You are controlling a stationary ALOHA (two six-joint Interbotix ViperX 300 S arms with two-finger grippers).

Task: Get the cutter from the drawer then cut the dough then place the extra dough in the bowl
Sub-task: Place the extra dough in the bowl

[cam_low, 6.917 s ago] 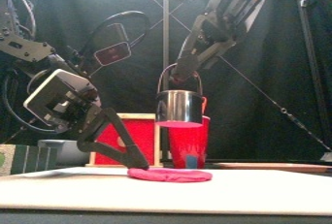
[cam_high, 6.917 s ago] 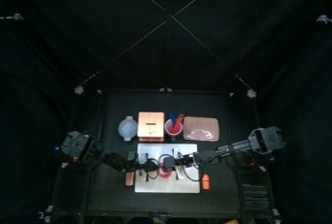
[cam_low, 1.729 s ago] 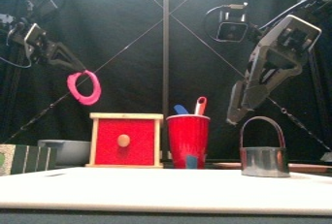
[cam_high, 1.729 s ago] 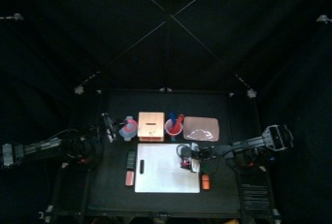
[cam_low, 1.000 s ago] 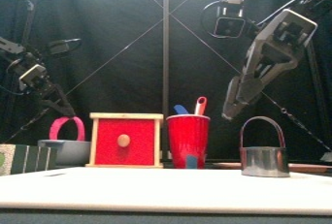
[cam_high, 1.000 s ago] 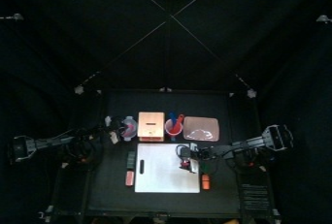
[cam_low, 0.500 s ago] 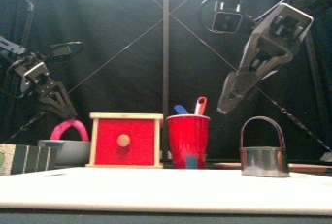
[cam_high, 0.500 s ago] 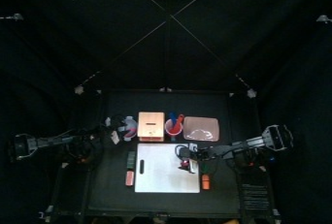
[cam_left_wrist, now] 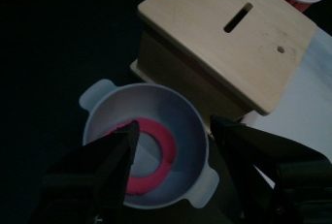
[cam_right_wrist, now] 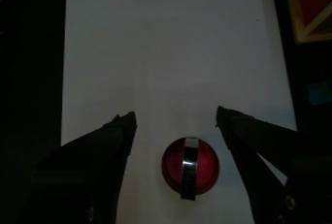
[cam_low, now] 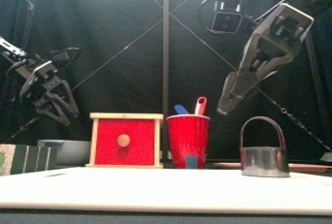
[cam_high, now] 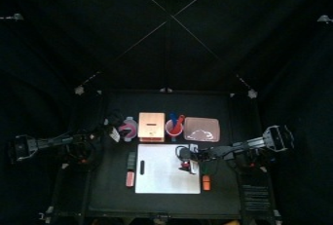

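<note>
Left gripper point(cam_left_wrist: 174, 133) hangs over bowl point(cam_left_wrist: 119, 102), jaws apart, empty; pink dough ring point(cam_left_wrist: 166, 160) lies in bowl, beside wooden box point(cam_left_wrist: 234, 34). Right gripper point(cam_right_wrist: 176, 116) above cutter point(cam_right_wrist: 185, 165) on white board point(cam_right_wrist: 169, 44), jaws spread, holding nothing.

Wooden box point(cam_left_wrist: 227, 44) just beside bowl point(cam_left_wrist: 147, 105); white board point(cam_right_wrist: 155, 53) open around cutter point(cam_right_wrist: 185, 163).

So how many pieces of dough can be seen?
2. A ring lies in the bowl; a round piece sits inside the cutter on the board. Scraps could be hidden elsewhere.
</note>
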